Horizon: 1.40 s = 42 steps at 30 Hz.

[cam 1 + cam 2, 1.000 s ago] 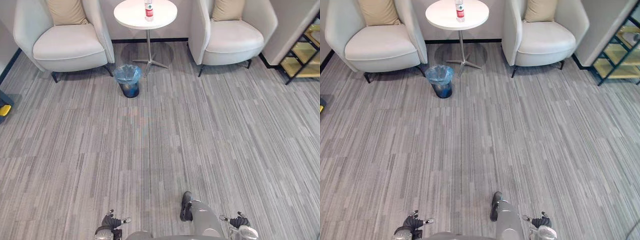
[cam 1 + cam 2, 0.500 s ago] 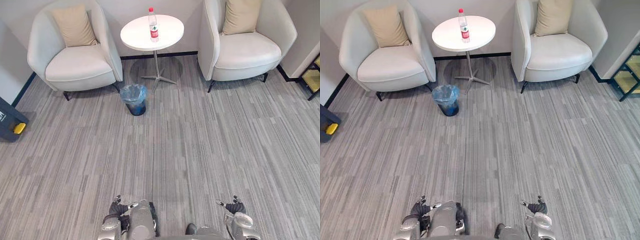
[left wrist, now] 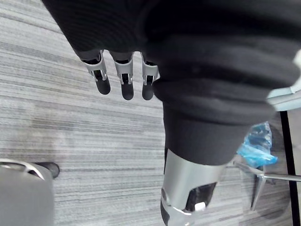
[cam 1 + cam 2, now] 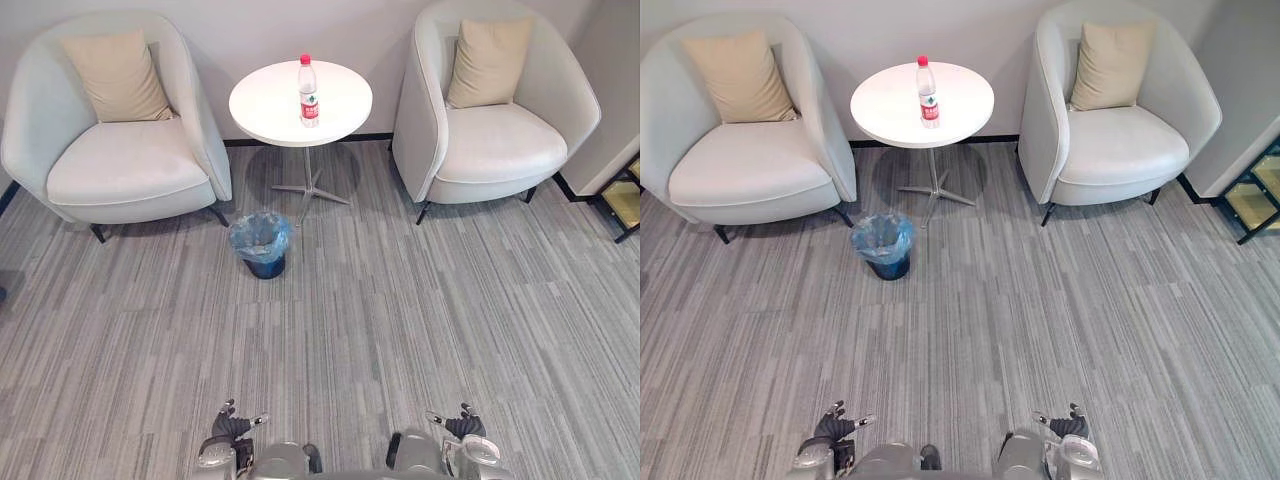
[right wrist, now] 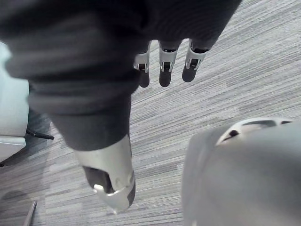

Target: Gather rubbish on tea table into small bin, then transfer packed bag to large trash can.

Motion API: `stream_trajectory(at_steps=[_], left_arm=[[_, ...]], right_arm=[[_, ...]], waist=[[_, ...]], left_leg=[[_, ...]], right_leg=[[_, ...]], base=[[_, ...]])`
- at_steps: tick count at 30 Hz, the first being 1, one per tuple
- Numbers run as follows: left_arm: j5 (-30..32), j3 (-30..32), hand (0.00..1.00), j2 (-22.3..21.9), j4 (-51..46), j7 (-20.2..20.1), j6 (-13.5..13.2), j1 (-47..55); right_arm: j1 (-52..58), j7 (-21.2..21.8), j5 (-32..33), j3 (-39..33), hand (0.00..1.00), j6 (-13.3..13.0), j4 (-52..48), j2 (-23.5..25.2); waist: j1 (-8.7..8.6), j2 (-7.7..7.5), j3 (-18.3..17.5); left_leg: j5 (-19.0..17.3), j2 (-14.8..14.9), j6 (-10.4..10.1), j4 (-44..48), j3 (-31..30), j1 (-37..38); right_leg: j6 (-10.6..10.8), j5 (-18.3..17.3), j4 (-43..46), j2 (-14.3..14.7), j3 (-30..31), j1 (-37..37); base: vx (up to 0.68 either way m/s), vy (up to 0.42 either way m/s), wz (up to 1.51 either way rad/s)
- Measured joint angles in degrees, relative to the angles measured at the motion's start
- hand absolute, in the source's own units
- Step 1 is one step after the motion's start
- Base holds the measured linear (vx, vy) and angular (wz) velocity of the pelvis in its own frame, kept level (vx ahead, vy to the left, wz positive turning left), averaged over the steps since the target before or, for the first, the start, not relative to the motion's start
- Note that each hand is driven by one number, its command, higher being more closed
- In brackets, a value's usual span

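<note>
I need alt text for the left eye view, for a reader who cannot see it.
A plastic bottle stands on a round white table between two pale armchairs. A small bin lined with a blue bag stands on the carpet before it. The left hand and right hand hang open at the bottom edge.

The left hand [image 4: 226, 432] hangs low at the robot's left side, and the right hand [image 4: 462, 428] hangs low at its right. Both are empty, with fingers [image 3: 123, 81] loosely straight and thumbs held apart.
</note>
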Motion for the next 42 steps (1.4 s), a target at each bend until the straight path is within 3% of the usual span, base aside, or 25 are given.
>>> stream_trajectory(at_steps=[3, 4, 5, 6, 8, 10, 11, 12, 15, 18, 20, 22, 23, 25, 28, 29, 30, 31, 32, 34, 36, 38, 40, 41, 42], left_arm=[[0.0, -0.1, 0.0, 0.4, 1.4, 0.0, 0.0, -0.7], [0.0, -0.3, 0.0, 1.0, 2.2, 0.0, 0.0, -0.6], [0.1, -0.5, 0.0, 1.5, 3.0, 0.0, 0.0, -0.4], [0.1, -0.6, 0.0, 0.7, 4.0, 0.0, 0.1, -0.9], [0.2, -0.3, 0.0, -0.1, 4.4, 0.0, 0.1, -0.5], [0.2, 0.8, 0.0, -1.0, 4.2, 0.0, 0.1, -0.6], [0.2, 1.3, 0.0, -1.7, 3.2, -0.2, 0.1, -0.6], [0.1, 2.1, 0.0, -2.2, 1.9, -0.2, 0.0, -0.5], [0.1, 2.1, 0.0, -2.2, -1.2, -0.2, -0.1, -0.7], [0.0, 2.2, 0.0, -2.3, -2.4, -0.1, -0.5, -0.7], [0.0, 2.2, 0.0, -2.3, -2.5, -0.1, -0.7, -0.7], [0.0, 2.0, 0.0, -2.3, -2.1, -0.1, -0.7, -0.3], [0.0, 2.0, 0.0, -1.9, -1.5, 0.0, -0.9, -0.4], [0.0, 1.8, 0.0, -0.6, -0.9, 0.0, -1.1, -0.6], [0.0, 1.9, 0.0, 0.8, 0.4, -0.1, -1.1, -0.6], [0.0, 1.7, 0.0, 1.3, 1.1, -0.1, -1.0, -0.6], [0.0, 1.4, 0.0, 1.7, 2.1, -0.1, -0.7, -0.4], [0.0, 1.4, 0.0, 1.8, 2.4, -0.1, -0.4, -0.4], [0.0, 1.4, 0.0, 2.0, 3.1, -0.1, 0.0, -0.1], [0.0, 1.4, 0.0, 2.1, 3.2, 0.0, 0.2, 1.3], [-0.1, 1.5, 0.0, 2.0, 3.2, 0.0, 0.2, 1.8], [-0.2, 1.7, 0.0, 1.5, 3.0, 0.0, 0.1, 1.4], [-0.3, 1.9, 0.0, 1.4, 3.0, 0.0, 0.0, 1.7], [-0.6, 2.3, 0.0, 1.4, 3.3, 0.1, 0.1, 1.6], [-0.6, 2.5, 0.0, 0.6, 3.3, 0.0, 0.1, 1.7]], right_arm=[[-0.9, 0.8, -0.2, 0.0, 0.0, 0.0, 0.2, -0.3], [-1.0, 1.0, -0.2, 0.0, 0.0, 0.1, 0.5, -0.5], [-0.1, 1.0, -0.2, -0.1, 0.0, 0.0, 1.5, -1.0], [-0.4, 1.0, -0.2, -0.1, 0.0, 0.1, 2.4, -2.2], [-1.1, 1.0, -0.2, -0.1, 0.0, 0.3, 2.7, -2.6], [-0.8, 1.0, -0.2, 0.0, 0.0, 0.3, 2.2, -1.7], [-0.7, 0.9, -0.1, 0.7, 0.0, 0.2, 1.5, -1.2], [-0.6, 0.8, 0.0, 2.3, 0.0, 0.2, 0.7, -0.7], [-0.6, 0.6, 0.6, 3.8, 0.0, -0.3, -1.1, -0.2], [-0.8, 0.4, 1.1, 3.5, 0.0, -0.3, -1.6, -0.3], [-1.0, 0.2, 1.1, 3.1, 0.0, -0.3, -1.7, -0.5], [-1.4, -0.3, 1.1, 2.0, 0.0, -0.3, -0.6, -0.9], [-1.5, -0.2, 1.0, 2.1, 0.0, -0.2, 0.6, -1.1], [-1.7, -0.2, 1.0, 2.2, 0.0, -0.1, 1.8, -0.7], [-1.9, -0.2, 0.2, 2.0, 0.0, 0.0, 2.1, -2.2], [-2.1, -0.2, -0.1, 2.0, 0.0, -0.1, 2.1, -2.3], [-2.3, -0.1, -0.2, 2.2, 0.0, -0.1, 2.2, -2.3], [-2.3, -0.1, -0.2, 2.2, 0.0, -0.2, 2.4, -2.2], [-2.2, 0.0, -0.2, 2.2, 0.0, 0.0, 2.7, -2.2], [-1.9, 0.2, -0.3, 2.6, 0.0, 0.0, 2.7, -2.2], [-1.8, 1.0, -0.3, 3.9, 0.0, 0.0, 2.5, -2.2], [-1.1, 1.0, -0.3, 3.9, 0.0, 0.0, 2.3, -2.2], [-0.6, 1.0, -0.2, 3.7, 0.0, 0.2, 2.1, -2.3], [0.5, 1.0, -0.2, 3.7, 0.0, 0.2, 2.3, -2.6], [0.7, 1.0, -0.2, 3.5, 0.0, 0.3, 2.5, -2.8]], waist=[[-1.67, 0.51, 0.4], [-2.51, -0.67, 0.0], [-2.92, -1.46, 0.1], [-2.62, 0.41, 0.2], [-2.71, 1.71, 0.0], [-2.83, 1.97, 0.0], [-2.68, 2.38, 0.3], [-2.33, 2.38, 0.5], [-1.08, 0.97, 1.2], [0.09, 1.61, 1.0], [0.53, 1.78, 0.9], [0.82, 2.02, 0.7], [1.91, 1.78, 0.6], [1.74, -0.64, -0.4], [1.95, -1.2, -0.5], [1.75, -1.21, -0.5], [1.52, -1.22, -0.5], [1.39, -1.23, -0.4], [1.42, -1.15, -0.4], [1.21, -0.81, -0.2], [0.06, 0.04, 0.1], [-0.3, 0.76, 0.4], [-1.42, 0.0, -0.1], [-1.64, -0.45, -0.1], [-1.04, 0.83, -0.3]], left_leg=[[-0.7, 1.9, -1.3, -2.5, -2.1, 3.3], [-1.3, 2.1, -2.5, -3.1, -3.5, 4.6], [-2.8, 2.1, -5.2, -3.2, -5.3, 6.2], [-3.4, 3.7, -6.1, -3.2, -6.1, 7.0], [-2.2, 6.1, -8.2, 1.3, -7.3, 5.7], [-0.5, 8.6, -10.7, 15.3, -8.2, -0.1], [2.1, 11.1, -12.1, 28.9, -9.7, -5.7], [1.8, 13.6, -12.2, 39.9, -9.5, -10.1], [0.0, 15.4, -9.3, 47.6, -5.2, -18.7], [-1.1, 15.0, -7.6, 39.5, -0.4, -23.5], [-0.6, 11.9, -7.4, 23.1, 2.1, -24.6], [7.1, 7.1, -7.3, 3.3, 2.6, -23.0], [12.6, 6.3, -4.7, 2.7, 1.9, -21.8], [8.7, 3.4, -1.7, 5.2, 2.5, -22.3], [2.1, 2.3, 0.1, 11.4, 3.3, -21.1], [0.8, 1.8, 0.3, 11.0, 3.3, -19.3], [-0.8, 1.1, 0.4, 9.6, 3.0, -16.4], [-1.6, 0.7, 0.4, 9.3, 2.8, -14.9], [-2.9, 0.1, 0.6, 8.1, 2.5, -11.4], [-3.5, -0.3, 0.4, 4.7, 2.1, -5.0], [-3.5, 0.4, 0.3, 1.8, -0.3, 0.2], [-3.5, 1.5, 0.2, 1.4, -2.2, 1.7], [-4.6, 2.5, -2.8, 1.2, -5.5, 2.7], [-6.2, 2.5, -5.6, 1.0, -8.1, 3.6], [-6.4, 3.8, -6.0, 0.8, -9.1, 4.1]], right_leg=[[-1.6, 3.1, -19.1, 3.8, -0.5, -2.8], [-2.0, 9.1, -29.3, 5.3, 1.0, -2.1], [-5.6, 18.0, -32.5, 6.1, 2.6, -1.0], [-5.8, 16.9, -30.8, 7.1, 1.7, -1.0], [-6.7, 12.3, -29.1, 8.4, 0.8, -0.5], [-7.5, 9.8, -29.7, 9.6, -0.7, 2.3], [-8.3, 8.7, -31.4, 10.9, -1.6, 6.0], [-9.0, 7.6, -32.9, 12.1, -1.9, 9.7], [-9.5, 5.1, -36.5, 12.5, -2.0, 17.4], [-8.3, 4.6, -39.9, 12.4, -1.8, 21.0], [-6.6, 4.1, -42.2, 11.4, -1.7, 23.9], [-3.5, 2.1, -43.9, 10.2, -1.2, 27.1], [-2.4, 1.4, -44.5, 9.6, 0.1, 28.3], [-1.8, 0.9, -44.6, 7.0, 1.8, 29.3], [-0.9, 1.4, -31.8, 4.2, 7.0, 25.9], [2.0, 3.0, -24.2, 3.2, 8.4, 23.2], [7.8, 6.3, -13.4, 1.9, 9.5, 19.5], [8.5, 6.5, -8.2, 1.3, 9.8, 17.5], [6.5, 5.3, 0.3, 0.0, 9.4, 14.0], [2.4, 2.7, 5.5, -0.6, 7.1, 9.8], [-1.2, 0.3, 1.3, 0.5, 2.4, 4.7], [-1.6, 0.3, -8.1, 2.3, 2.1, 0.9], [-1.1, 4.2, -21.7, 4.6, 4.3, 0.4], [-3.3, 11.3, -25.5, 5.8, 6.1, 1.1], [-3.5, 11.0, -25.0, 6.5, 5.6, 1.3]], base=[[0.5, -0.18, 0.39], [0.49, -0.258, 0.69], [0.49, -0.258, 0.53], [0.48, -0.255, 0.22], [0.5, -0.294, 0.05], [0.43, -0.284, 0.24], [0.39, -0.217, 0.11], [0.37, -0.183, 0.09], [0.35, -0.115, 0.02], [0.32, 0.005, -0.02], [0.44, 0.115, 0.01], [0.55, 0.237, -0.13], [0.52, 0.222, -0.31], [0.54, 0.181, -0.02], [0.48, 0.199, 0.07], [0.57, 0.204, 0.05], [0.46, 0.131, 0.07], [0.55, 0.11, 0.12], [0.43, 0.042, 0.07], [0.41, 0.007, 0.13], [0.37, -0.074, 0.49], [0.37, -0.181, 0.71], [0.38, -0.276, 1.0], [0.31, -0.238, 0.63], [0.38, -0.267, 0.38]])
